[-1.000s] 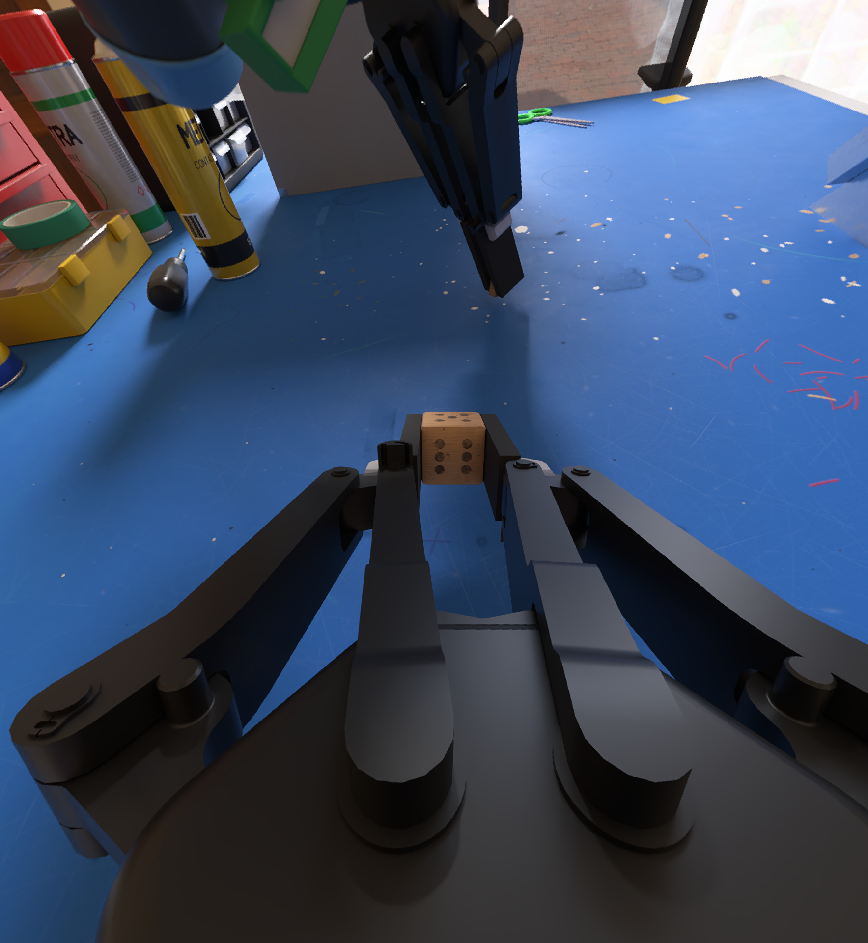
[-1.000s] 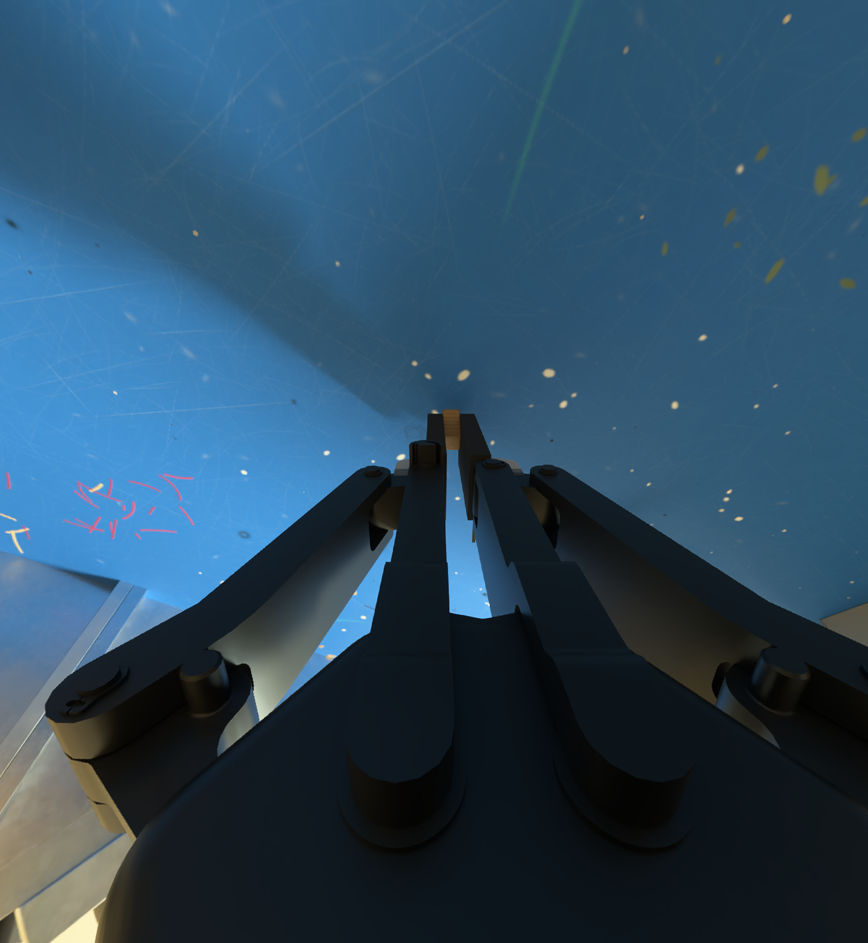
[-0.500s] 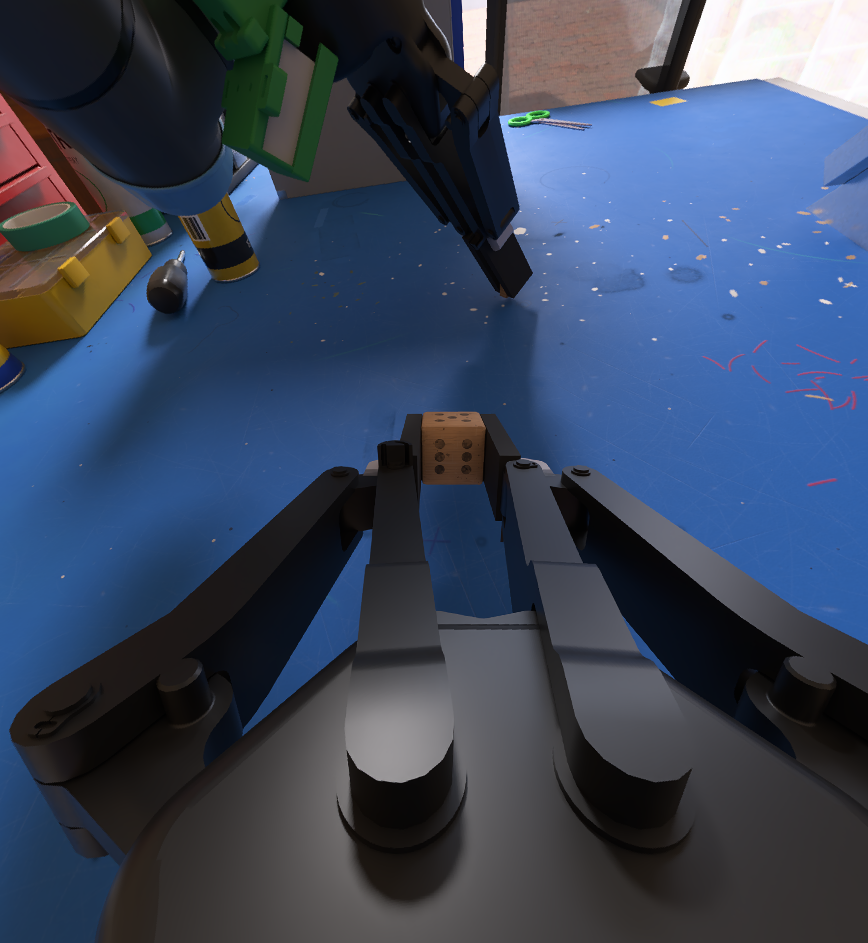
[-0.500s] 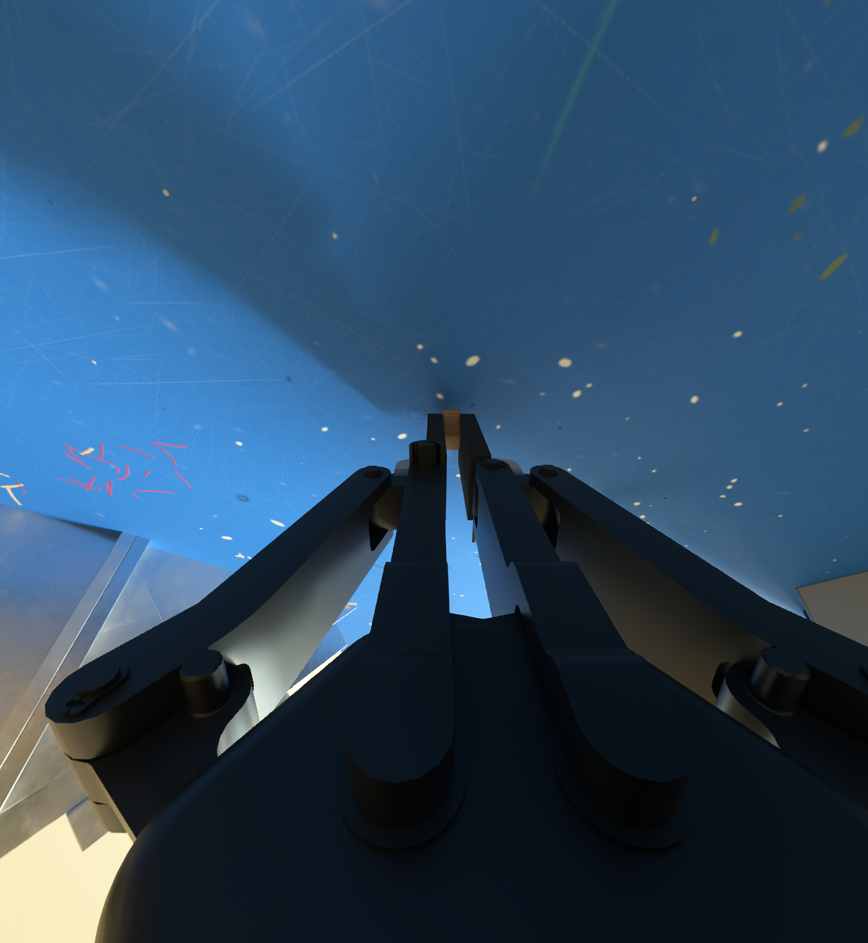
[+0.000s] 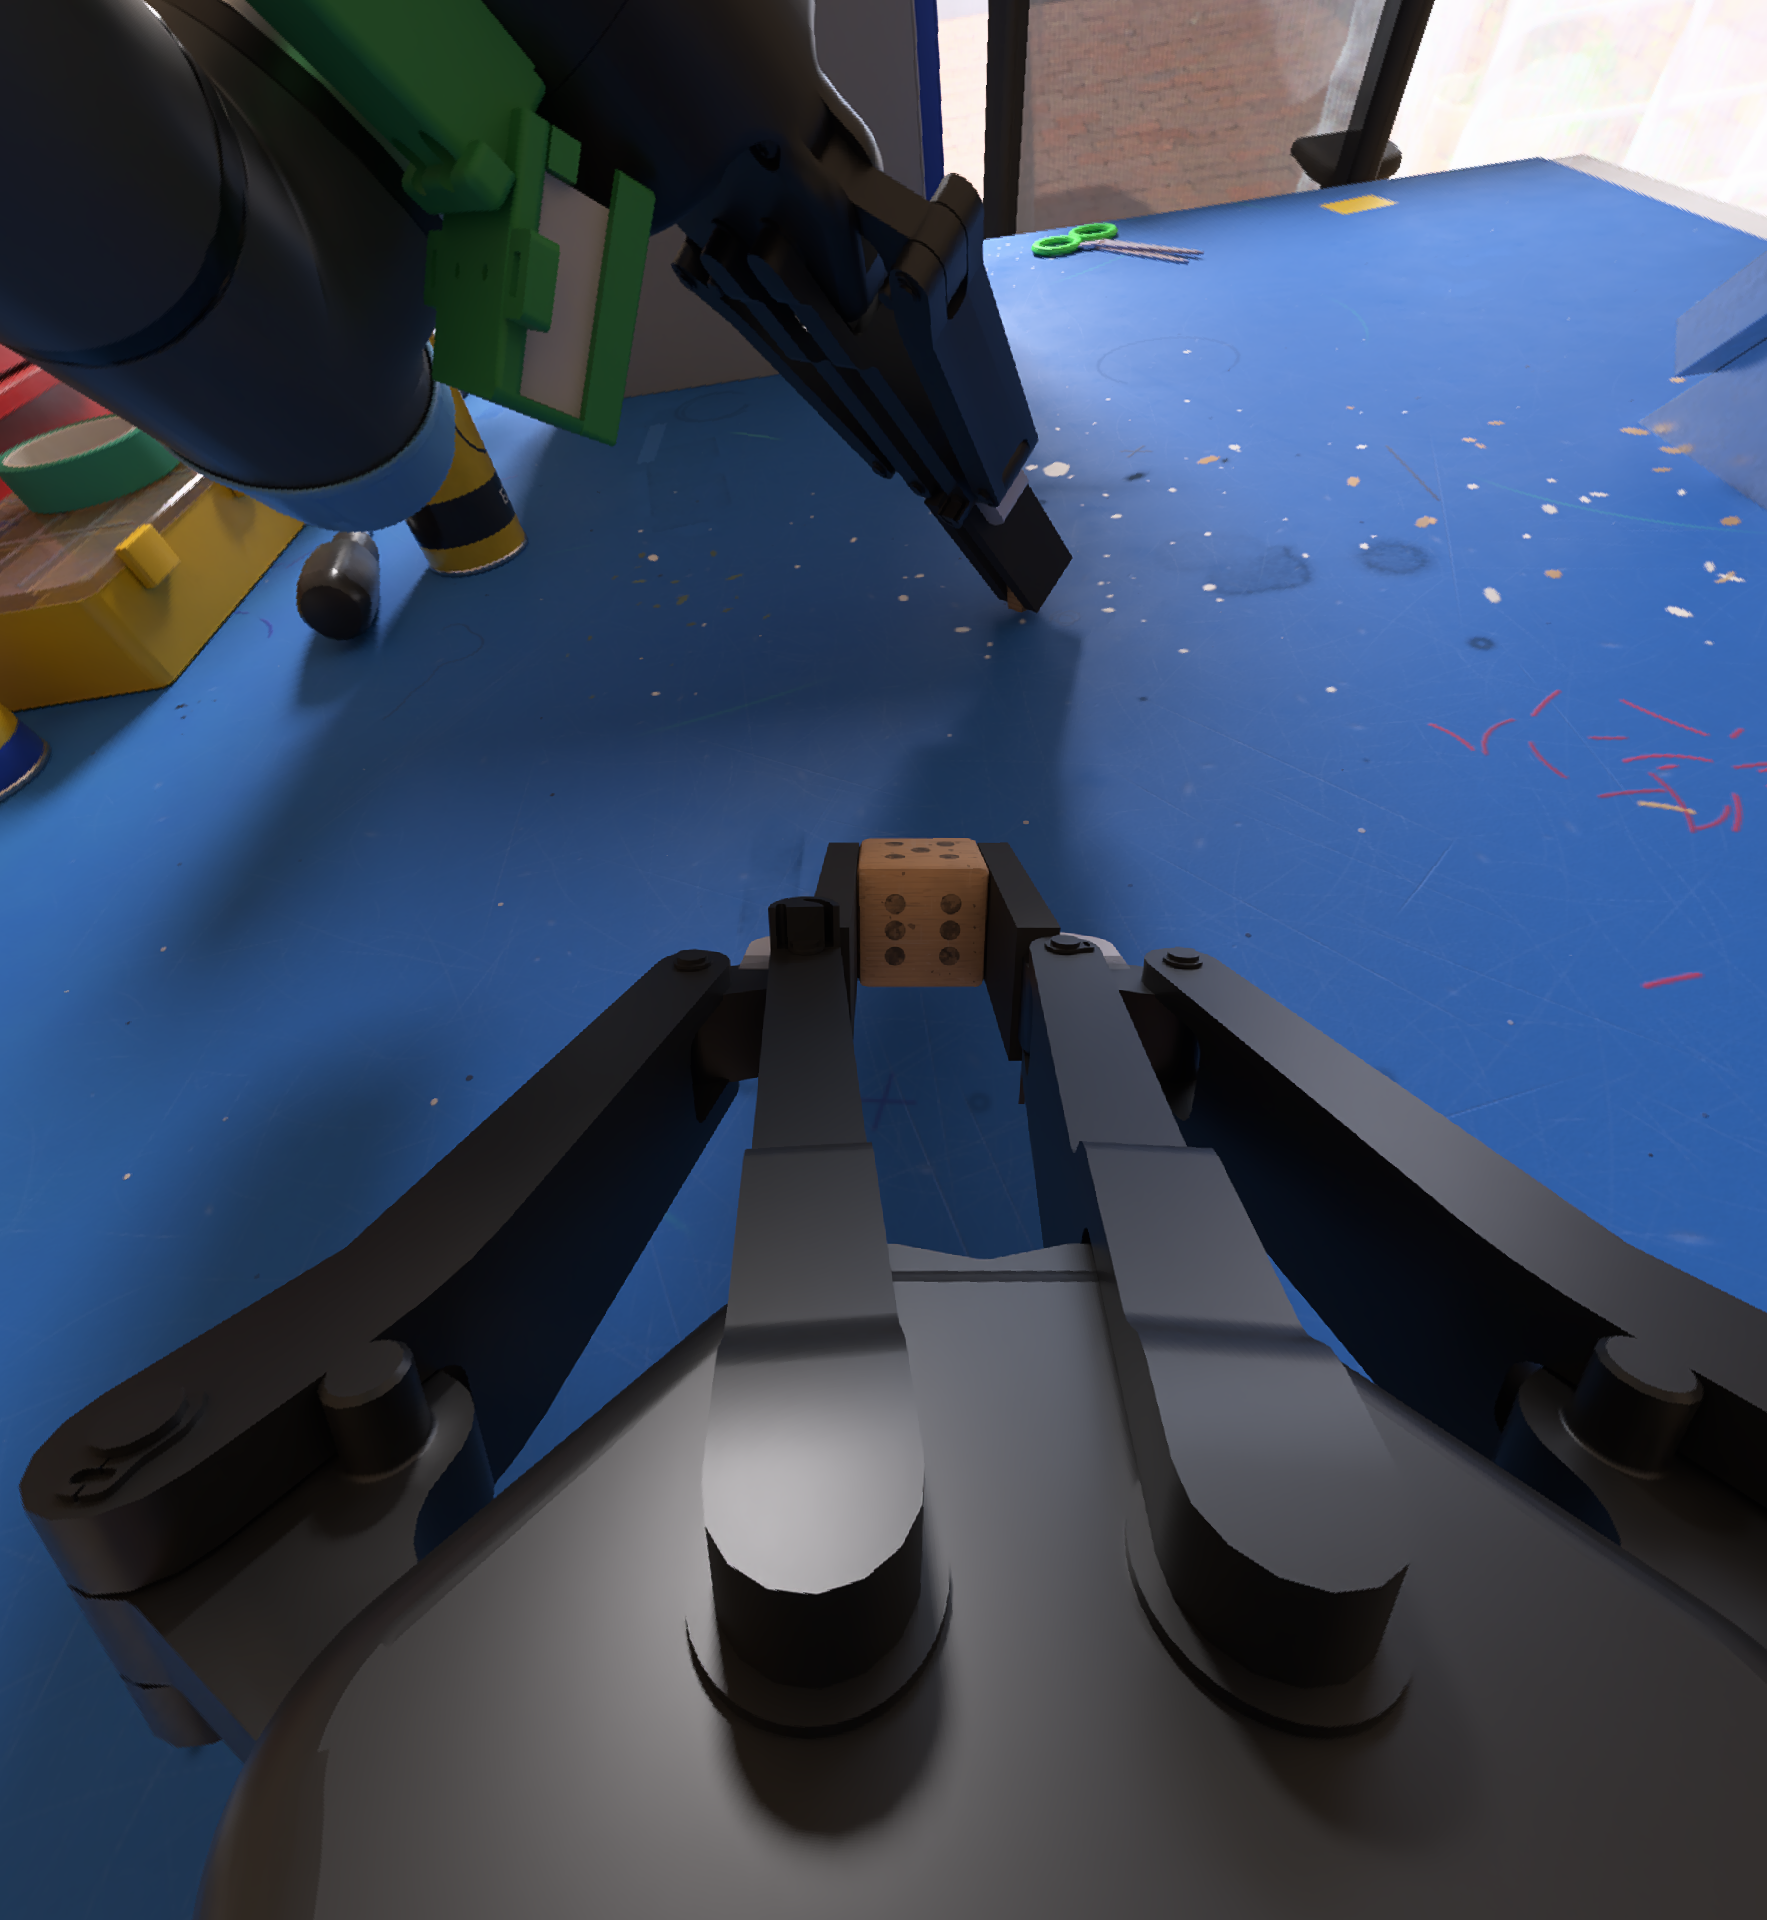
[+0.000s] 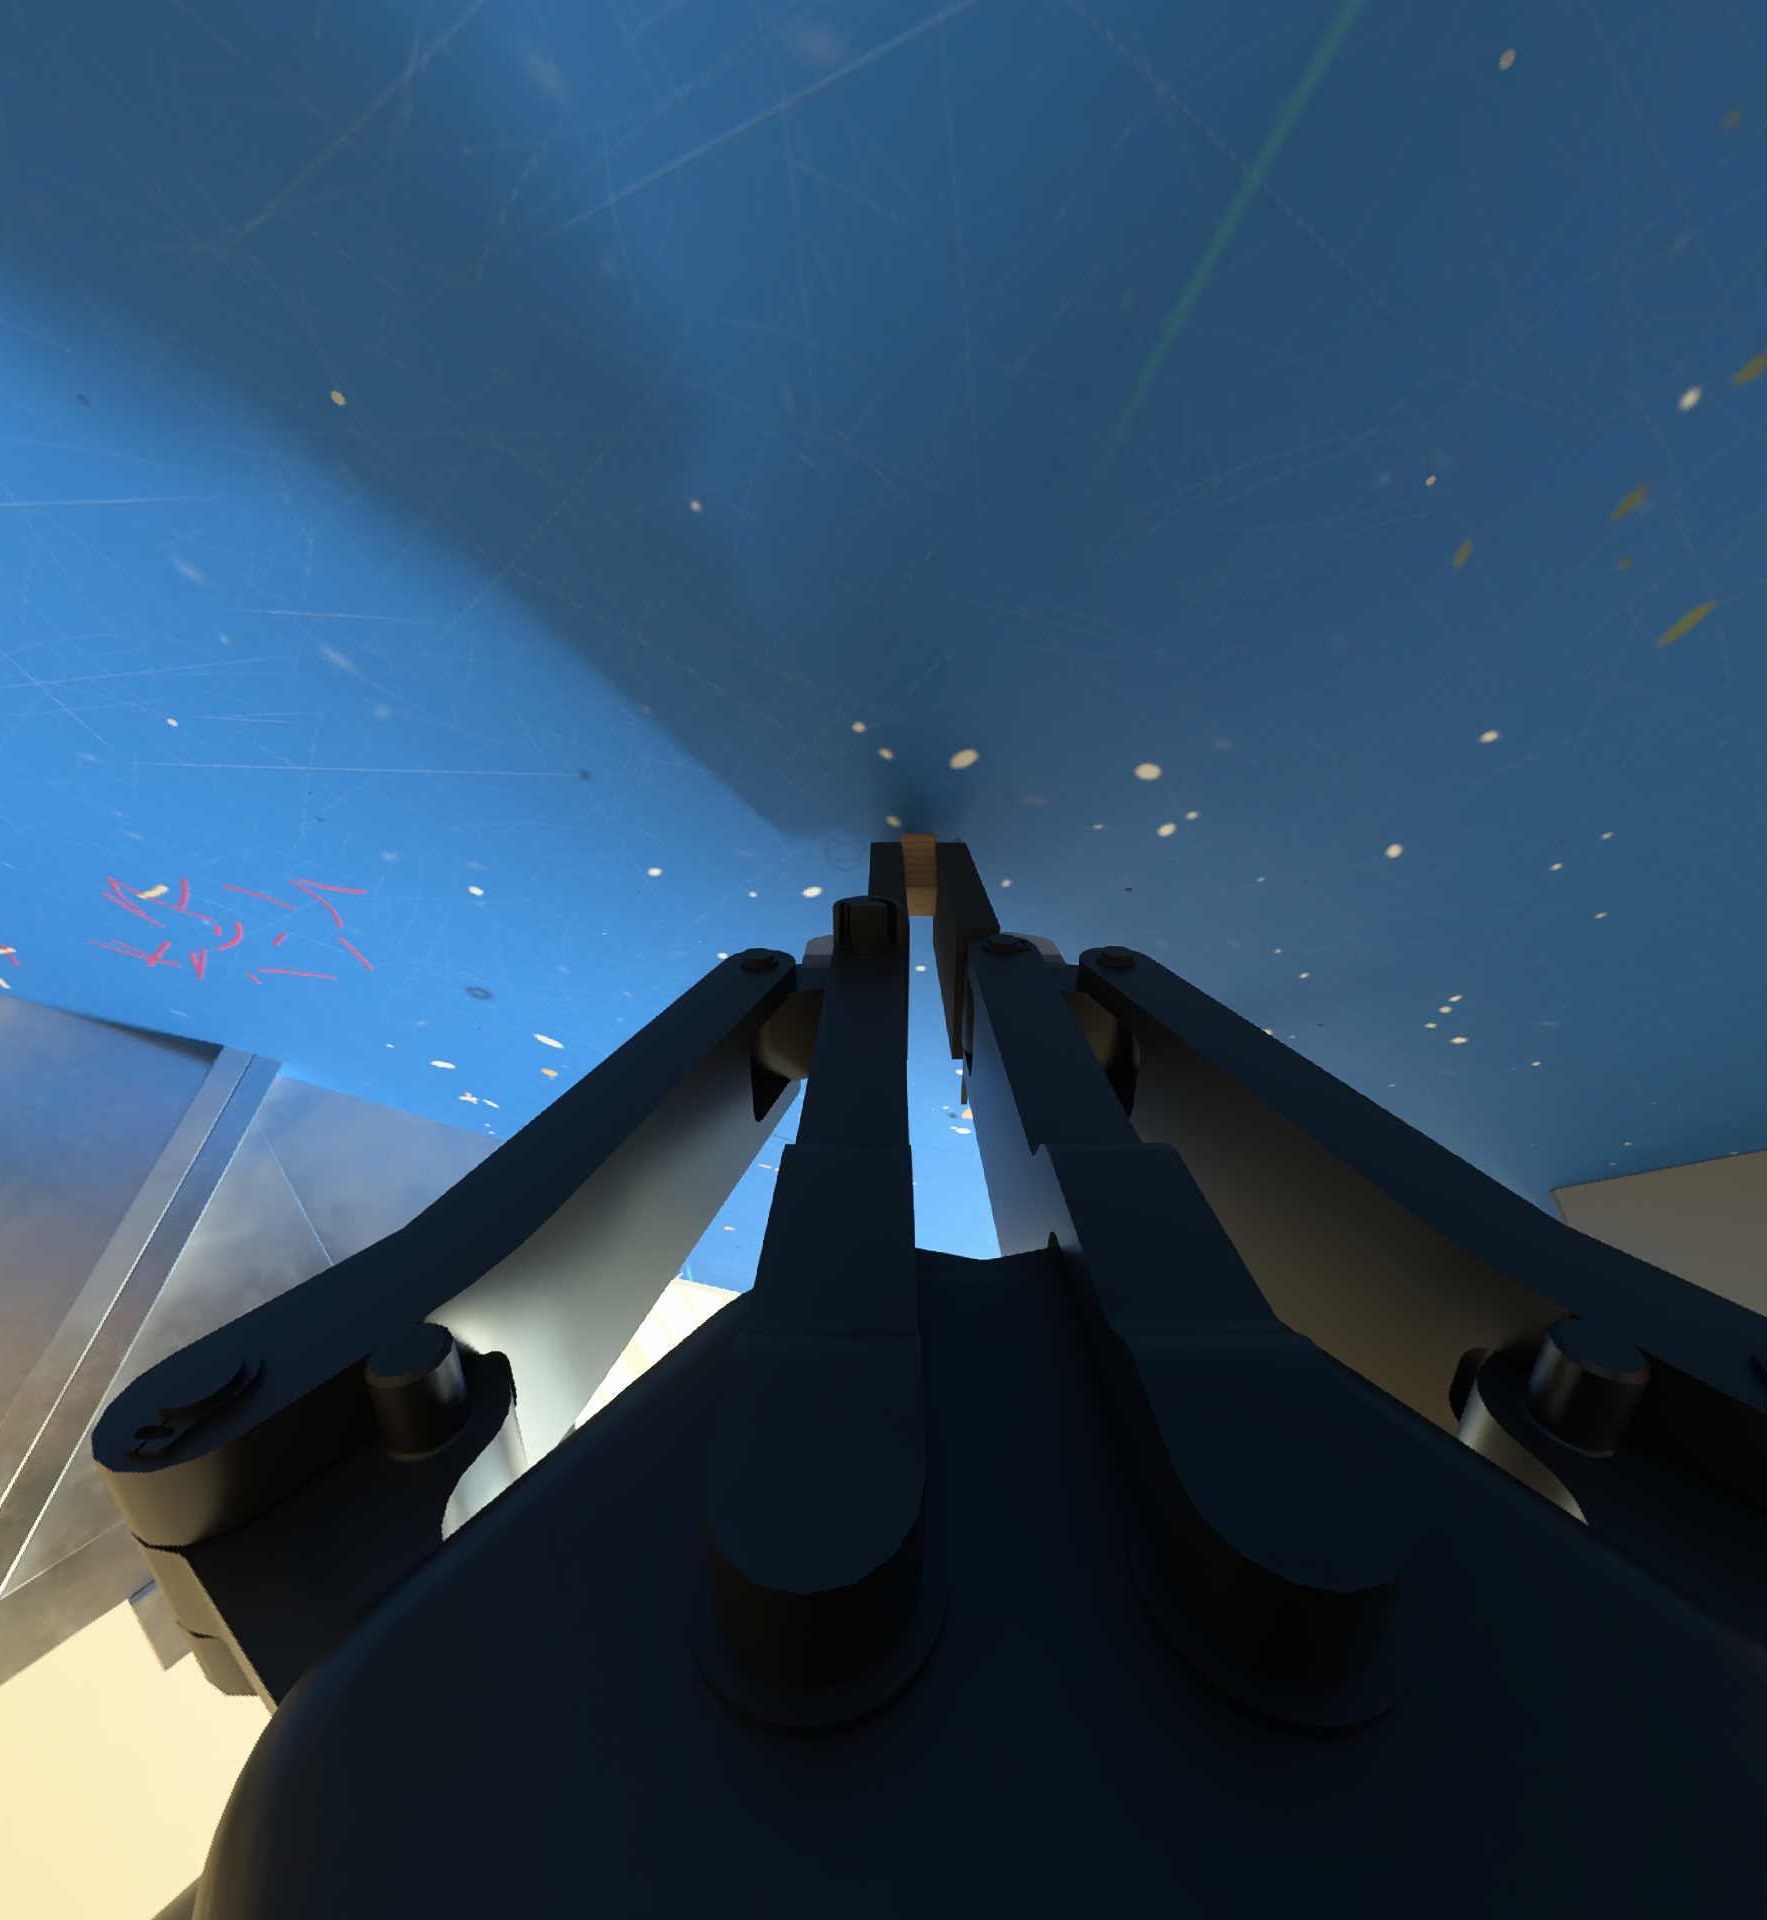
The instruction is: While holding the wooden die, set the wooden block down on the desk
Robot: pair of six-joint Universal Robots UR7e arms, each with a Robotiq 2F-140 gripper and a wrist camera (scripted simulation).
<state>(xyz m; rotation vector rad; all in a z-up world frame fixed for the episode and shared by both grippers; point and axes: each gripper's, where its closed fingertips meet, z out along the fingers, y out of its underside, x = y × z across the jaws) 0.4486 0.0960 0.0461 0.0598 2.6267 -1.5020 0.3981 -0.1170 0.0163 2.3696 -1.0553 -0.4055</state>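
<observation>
Wooden block (image 6: 918,873) showed only as a thin, pale strip of wood, pinched between the closed fingers of the right gripper (image 6: 923,868). Its long axis seemed to run along the fingers, pointing down toward the blue desk (image 6: 443,623), and its lower end was at the surface; real contact I could not tell. The wooden die (image 5: 921,912), a light cube with dark pips, was clamped in the left gripper (image 5: 923,914) above the desk, six pips facing the camera.

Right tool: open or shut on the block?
Shut on the wooden block: the right tool pinches a thin tan piece between its fingertips, at the blue desk.
</observation>
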